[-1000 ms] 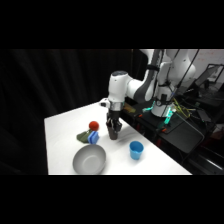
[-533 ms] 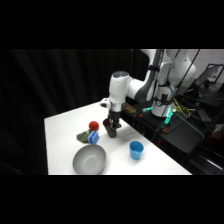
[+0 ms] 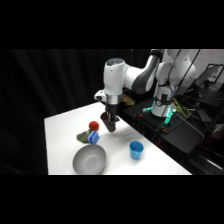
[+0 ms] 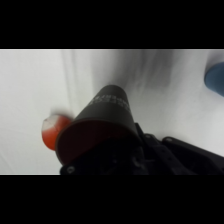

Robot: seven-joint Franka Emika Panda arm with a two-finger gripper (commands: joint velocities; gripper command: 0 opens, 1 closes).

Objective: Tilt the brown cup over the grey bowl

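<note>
Table was the biggest thing I had on screen, white, with the arm reaching over its middle from the far side. The grey bowl sat below and ahead of the jaws toward the near edge, apart from them, its shallow inside showing nothing I could make out. The gripper hung above the table surface, and its jaws were clamped on the brown cup, which I read as lifted clear of the table. From the wrist camera the cup filled the middle of the picture, leaning, its reddish inside turned toward the lens and the black linkage crowding its lower side. The blue cup stood upright off to one side of the jaws, well apart. A red ball lay just beside the jaws on the other side, next to a small blue piece and something dark green that I could not identify.

My judgement: the pick-up was done and the cup was aloft, but it was not yet over the bowl. Carrying it above the bowl and tipping it remained.
</note>
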